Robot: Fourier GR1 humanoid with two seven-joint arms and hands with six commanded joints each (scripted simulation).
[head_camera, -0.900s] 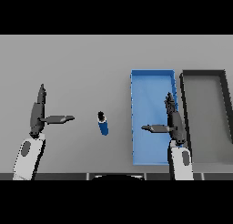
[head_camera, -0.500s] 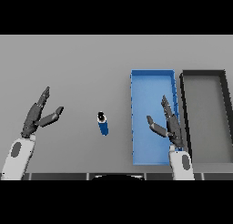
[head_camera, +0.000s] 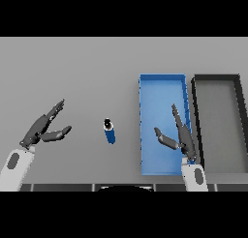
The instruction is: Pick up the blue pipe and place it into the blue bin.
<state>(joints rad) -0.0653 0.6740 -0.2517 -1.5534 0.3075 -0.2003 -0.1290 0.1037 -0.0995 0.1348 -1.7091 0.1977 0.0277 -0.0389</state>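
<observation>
R hand [head_camera: 180,135] hovers over the blue bin [head_camera: 162,82], near its R wall; fingers straight and spread, thumb out to the L, nothing held. L hand [head_camera: 42,128] is over bare table on the L side, fingers also straight, thumb apart, holding nothing.

Between the 2 hands stands 1 blue pipe [head_camera: 110,133], on the grey table [head_camera: 72,77], just L of the bin, not touching it. Dark end points up, body upright. It's closer to the bin than to the L hand, apart from both hands.

Bins: 2 in all. 1 blue, 1 dark grey bin [head_camera: 218,80] just beside it on the R, long sides parallel. Nothing seen inside either.
</observation>
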